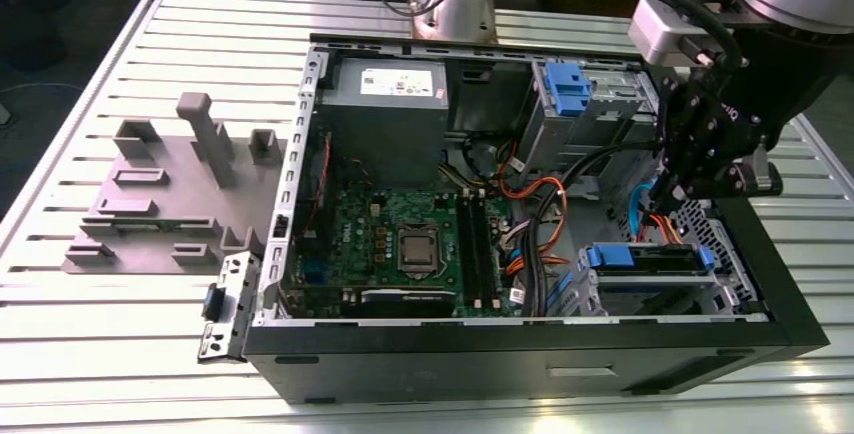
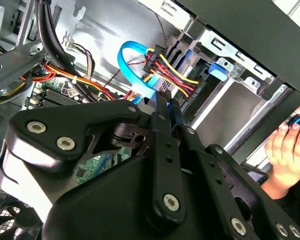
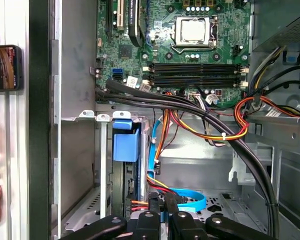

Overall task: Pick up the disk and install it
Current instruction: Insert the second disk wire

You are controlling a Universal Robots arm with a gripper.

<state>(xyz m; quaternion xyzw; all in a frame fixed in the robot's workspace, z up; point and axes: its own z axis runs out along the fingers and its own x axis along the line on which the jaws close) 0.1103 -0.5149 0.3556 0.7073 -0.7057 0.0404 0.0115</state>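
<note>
Gripper (image 1: 674,194) up first: it hangs inside the open computer case (image 1: 534,349), at the side on the exterior view's right. Its fingers are drawn close together, and I can make out a blue cable clamped between them.

Below it is the drive cage (image 1: 587,294), and that's where the disk (image 1: 650,257) is. It lies in the cage with its blue bracket showing, near the fingertips but apart from them.

Cables (image 3: 210,132) next (orange, red and a blue ribbon loop), crowding the gap right by the fingers.

My read is that a square, straight approach matters here. Any tilt could jam the bracket, and those wires could snag.

A person's hand (image 2: 285,150) sits just outside the case wall, so go gently.
</note>
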